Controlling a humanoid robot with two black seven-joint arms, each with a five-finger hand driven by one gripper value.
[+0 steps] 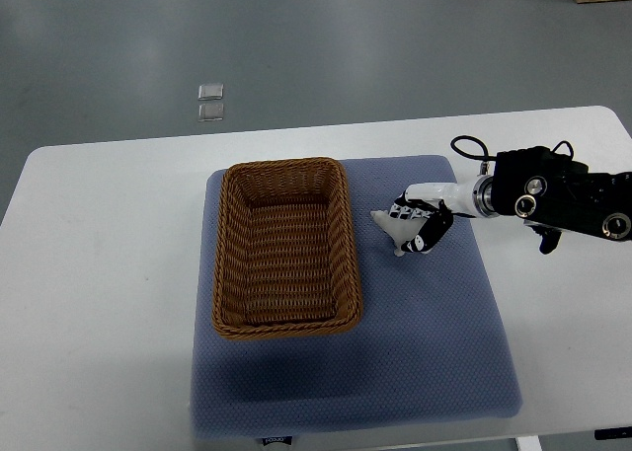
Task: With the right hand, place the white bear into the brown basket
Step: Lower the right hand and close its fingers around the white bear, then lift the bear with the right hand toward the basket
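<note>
White bear (391, 229), judged soft and light, is clasped bodily by right hand (423, 224) beside brown basket (286, 246)

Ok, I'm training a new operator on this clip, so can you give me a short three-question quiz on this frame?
1. True or false: the white bear already lies inside the brown basket.
2. Which robot hand is closed on the bear? A) left B) right C) neither
3. Fill in: the basket sits on a blue ____ spread over the white table.

Key: 1 false, the bear is to the right of the basket, outside its rim, and the basket is empty. 2 B, its arm comes in from the right edge; no left arm shows. 3 mat.
</note>
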